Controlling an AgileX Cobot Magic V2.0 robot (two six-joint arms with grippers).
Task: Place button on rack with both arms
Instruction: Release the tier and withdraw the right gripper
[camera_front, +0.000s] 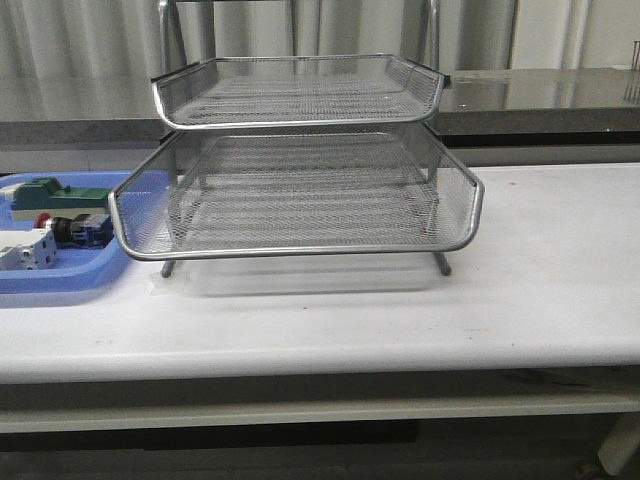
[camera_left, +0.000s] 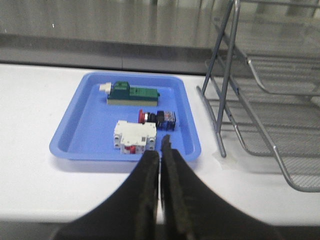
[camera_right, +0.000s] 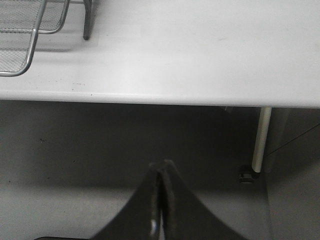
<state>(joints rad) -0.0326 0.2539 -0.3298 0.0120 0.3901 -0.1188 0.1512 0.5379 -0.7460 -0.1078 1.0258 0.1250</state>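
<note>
Nearest to us, in the left wrist view, the left tool (camera_left: 160, 150) shows its two black fingers pressed together with nothing between them, hanging above the white desk (camera_left: 30, 100) just short of the near rim of the blue tray (camera_left: 80, 95). We see the button (camera_left: 156, 118) lying on its side in that tray, red cap pointing toward the tray's middle and its black-and-blue body toward the rim nearest the rack (camera_left: 260, 100). Just beside it sits a white boxy switch (camera_left: 134, 136), close to the tray's near rim, and a green block (camera_left: 132, 94) lies farther back, apart from both.

From the front view we find the same tray (camera_front: 60, 278) at the left edge of the desk (camera_front: 540, 260), with the button (camera_front: 72, 229) between the green block (camera_front: 55, 192) and the white switch (camera_front: 27, 250). The rack (camera_front: 300, 170) stands in the middle of the desk, just beside the tray; two of its mesh tiers show fully and both look bare. Neither arm appears in this view.

In the right wrist view, the right tool (camera_right: 161, 167) also has its fingers together, gripping nothing. It hangs off the front edge of the desk (camera_right: 200, 50), over the dark floor (camera_right: 75, 150), and a corner of the rack (camera_right: 30, 35) shows at the picture's edge.
</note>
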